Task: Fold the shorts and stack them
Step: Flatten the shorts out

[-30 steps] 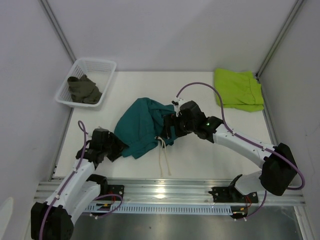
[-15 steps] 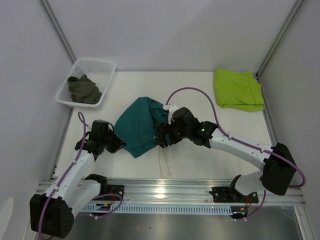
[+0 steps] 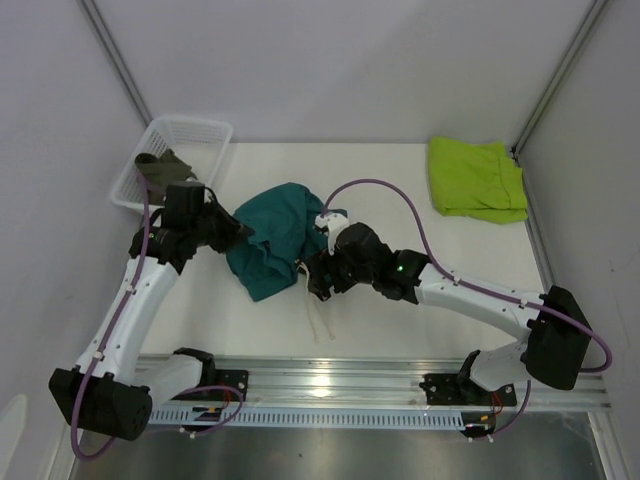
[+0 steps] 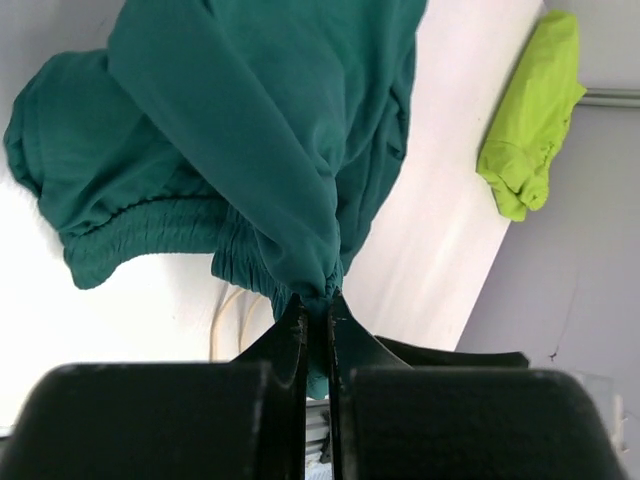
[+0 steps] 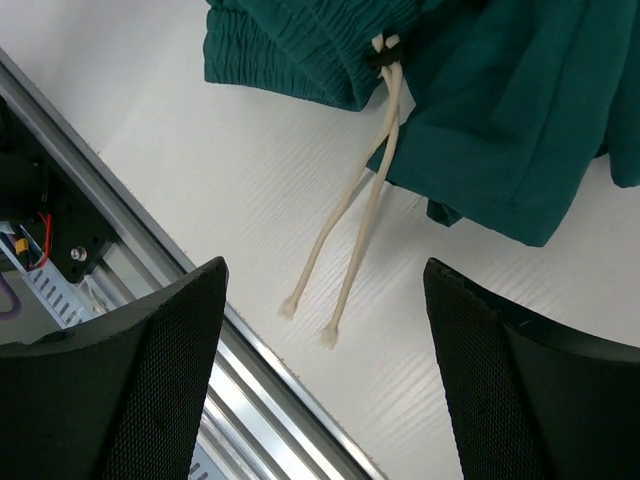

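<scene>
The teal shorts (image 3: 275, 240) lie bunched mid-table, and their cream drawstring (image 3: 315, 320) trails toward the near rail. My left gripper (image 3: 235, 232) is shut on a gathered edge of the teal cloth (image 4: 250, 130) and holds it up, so the fabric hangs from the fingertips (image 4: 300, 312). My right gripper (image 3: 315, 275) is open, nothing between its fingers (image 5: 170, 350). It hovers beside the waistband (image 5: 290, 60) and over the drawstring ends (image 5: 350, 230). Folded lime-green shorts (image 3: 477, 178) rest at the far right. The dark olive shorts (image 3: 165, 165) sit in the basket.
A white basket (image 3: 200, 130) stands at the far left corner beside the left arm. An aluminium rail (image 3: 340, 375) runs along the near edge; it also shows close under the right gripper (image 5: 120, 210). Grey walls enclose the table on three sides.
My left gripper shut on the teal shorts' edge, then rose and moved toward the far side, pulling the cloth with it. The right gripper shifted slightly left and nearer, still beside the waistband.
</scene>
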You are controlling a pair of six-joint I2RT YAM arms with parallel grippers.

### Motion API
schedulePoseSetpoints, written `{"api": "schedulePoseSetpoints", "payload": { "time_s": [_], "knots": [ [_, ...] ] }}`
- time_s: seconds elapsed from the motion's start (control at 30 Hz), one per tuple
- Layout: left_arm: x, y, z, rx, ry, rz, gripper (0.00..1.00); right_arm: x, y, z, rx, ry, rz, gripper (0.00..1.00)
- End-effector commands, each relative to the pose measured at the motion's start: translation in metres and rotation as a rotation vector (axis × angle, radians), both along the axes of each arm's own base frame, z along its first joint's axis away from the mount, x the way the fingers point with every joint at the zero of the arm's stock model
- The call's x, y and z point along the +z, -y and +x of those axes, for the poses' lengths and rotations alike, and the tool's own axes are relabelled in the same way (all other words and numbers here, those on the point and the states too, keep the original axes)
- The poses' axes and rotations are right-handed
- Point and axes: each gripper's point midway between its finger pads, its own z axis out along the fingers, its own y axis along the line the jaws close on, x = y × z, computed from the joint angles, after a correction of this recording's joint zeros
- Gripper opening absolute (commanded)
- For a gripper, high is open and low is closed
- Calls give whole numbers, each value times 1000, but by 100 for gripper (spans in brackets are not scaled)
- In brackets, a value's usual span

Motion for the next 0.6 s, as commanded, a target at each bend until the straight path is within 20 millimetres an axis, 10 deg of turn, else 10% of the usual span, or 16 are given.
{"api": "schedulePoseSetpoints", "payload": {
  "time_s": [0.0, 0.4, 0.57],
  "knots": [
    [34, 8, 9, -18, 53, -53, 0, 10, -7, 11, -29, 67, 0, 81],
    [66, 8, 14, -37, 112, -38, 0, -36, 26, 77, -247, -145, 15, 80],
    [64, 5, 12, -46, 108, -7, 0, -25, 38, 95, -265, -182, 118, 80]
  ]
}}
